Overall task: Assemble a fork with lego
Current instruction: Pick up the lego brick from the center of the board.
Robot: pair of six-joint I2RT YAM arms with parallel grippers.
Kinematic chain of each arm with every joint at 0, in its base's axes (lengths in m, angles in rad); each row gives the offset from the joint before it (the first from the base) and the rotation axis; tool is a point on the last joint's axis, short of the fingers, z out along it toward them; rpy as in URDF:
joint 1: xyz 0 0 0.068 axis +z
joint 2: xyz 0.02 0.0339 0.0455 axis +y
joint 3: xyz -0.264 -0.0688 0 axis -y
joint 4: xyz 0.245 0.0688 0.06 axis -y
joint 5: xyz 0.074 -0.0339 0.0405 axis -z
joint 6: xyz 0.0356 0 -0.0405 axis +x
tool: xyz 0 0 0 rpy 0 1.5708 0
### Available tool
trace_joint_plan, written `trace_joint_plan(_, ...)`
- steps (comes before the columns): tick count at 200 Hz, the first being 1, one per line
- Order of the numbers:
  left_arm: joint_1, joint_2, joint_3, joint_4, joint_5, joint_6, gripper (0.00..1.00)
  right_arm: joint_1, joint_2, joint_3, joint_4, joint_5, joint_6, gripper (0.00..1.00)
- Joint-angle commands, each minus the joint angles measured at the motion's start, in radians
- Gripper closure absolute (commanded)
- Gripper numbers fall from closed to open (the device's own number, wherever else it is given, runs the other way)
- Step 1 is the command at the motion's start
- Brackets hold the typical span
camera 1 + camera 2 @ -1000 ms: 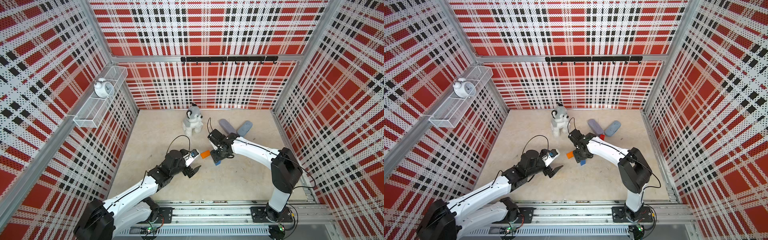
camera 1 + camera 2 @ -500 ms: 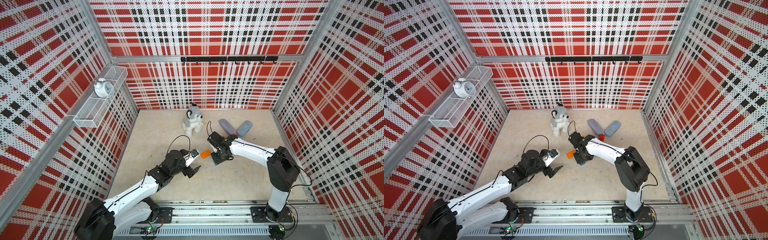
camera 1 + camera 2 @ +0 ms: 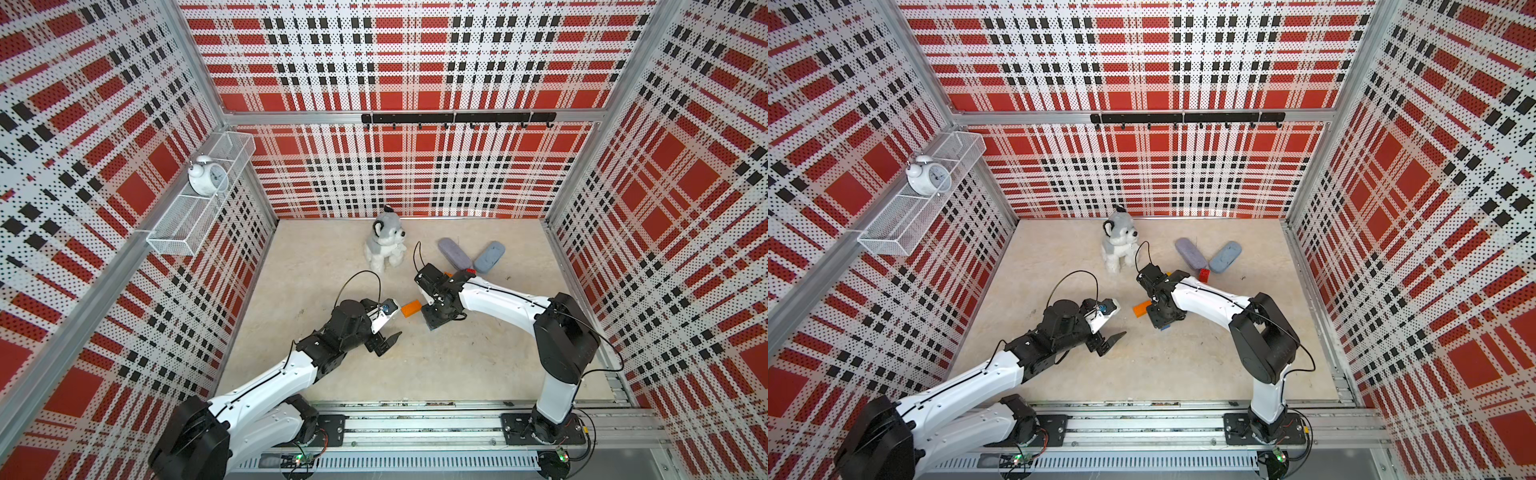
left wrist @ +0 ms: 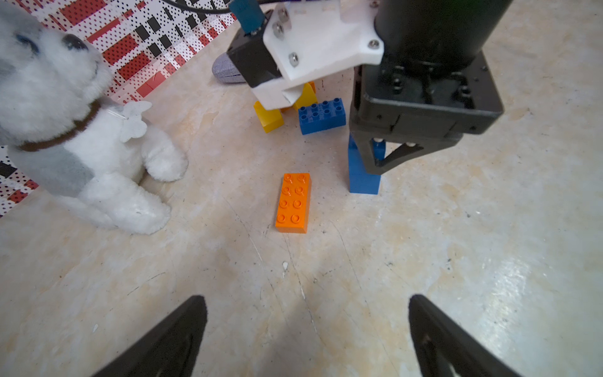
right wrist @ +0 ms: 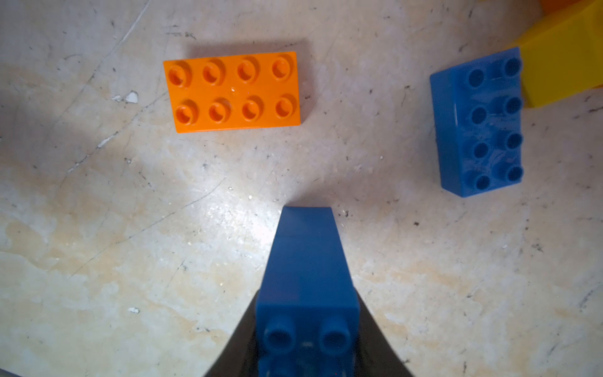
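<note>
Right hand (image 4: pixel 372 164) clamped on upright blue bricks (image 4: pixel 363 182), left hand (image 4: pixel 306 300) spread wide

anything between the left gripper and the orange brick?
No. In the left wrist view, only bare tabletop lies between the open left gripper and the orange brick.

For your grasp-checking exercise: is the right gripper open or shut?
Shut: the right gripper clamps the upright blue brick, with fingers against both its sides.
</note>
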Motion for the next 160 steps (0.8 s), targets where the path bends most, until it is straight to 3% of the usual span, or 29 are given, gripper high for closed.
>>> trace_joint_plan(1, 0.007, -0.003, 0.022, 0.007, 0.000, -0.003, 0.02, -0.041, 0.019, 0.038, -0.022, 0.004, -0.018, 0.69)
trace_joint_plan(34, 0.011, -0.010, 0.020, 0.012, 0.000, -0.005, 0.02, -0.075, 0.041, 0.154, -0.025, 0.017, -0.044, 0.69)
trace_joint_plan(122, 0.019, -0.008, 0.017, 0.007, -0.003, 0.000, 0.02, -0.093, 0.323, 0.518, -0.102, 0.077, -0.124, 0.69)
trace_joint_plan(160, 0.017, -0.004, 0.023, 0.020, -0.012, -0.015, 0.02, -0.097, 0.393, 0.580, -0.148, 0.037, -0.113, 0.69)
